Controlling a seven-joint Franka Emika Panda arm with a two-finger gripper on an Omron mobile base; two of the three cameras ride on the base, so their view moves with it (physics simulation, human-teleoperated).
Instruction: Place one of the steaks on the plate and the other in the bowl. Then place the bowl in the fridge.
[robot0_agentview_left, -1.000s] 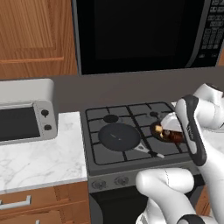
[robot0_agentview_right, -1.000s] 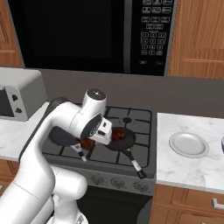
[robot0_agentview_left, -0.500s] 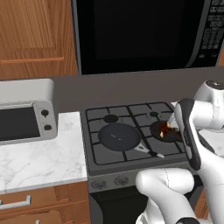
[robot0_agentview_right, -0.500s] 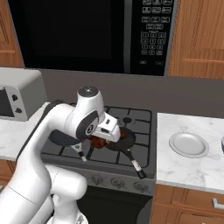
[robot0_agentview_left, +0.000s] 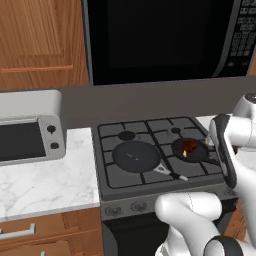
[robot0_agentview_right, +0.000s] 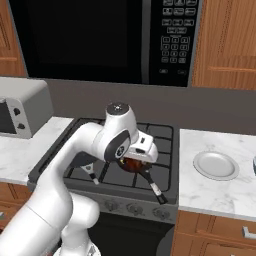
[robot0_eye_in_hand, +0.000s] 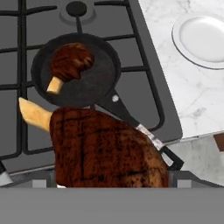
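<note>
Steak comes nearest: the held steak (robot0_eye_in_hand: 105, 148) sits between the fingers of the hand (robot0_eye_in_hand: 111, 183), whose jaws stand very wide and grip it by its broad sides. It is raised above the front edge of the stove (robot0_eye_in_hand: 148, 87). Its long axis runs from a pale orange-yellow end at the upper left of the hand view to the dark, grill-marked bulk at the lower right.

Just beyond it lies one black frying pan (robot0_eye_in_hand: 98, 81) on the stove grates. The pan's handle points toward the lower right of the hand view, toward the stove's front edge.

In the pan rests the second steak (robot0_eye_in_hand: 72, 61), which makes two steaks in all. Its pale end points toward the held steak and its dark body away from it.

Farther right, on the white marble bench (robot0_eye_in_hand: 192, 100) beside the stove, stands one plate (robot0_eye_in_hand: 205, 37), well apart from the pan.

At the back hangs a black microwave (robot0_agentview_right: 100, 40) with a keypad whose lettering is too small to read. One grey toaster oven (robot0_agentview_left: 25, 135) stands on the bench left of the stove.
</note>
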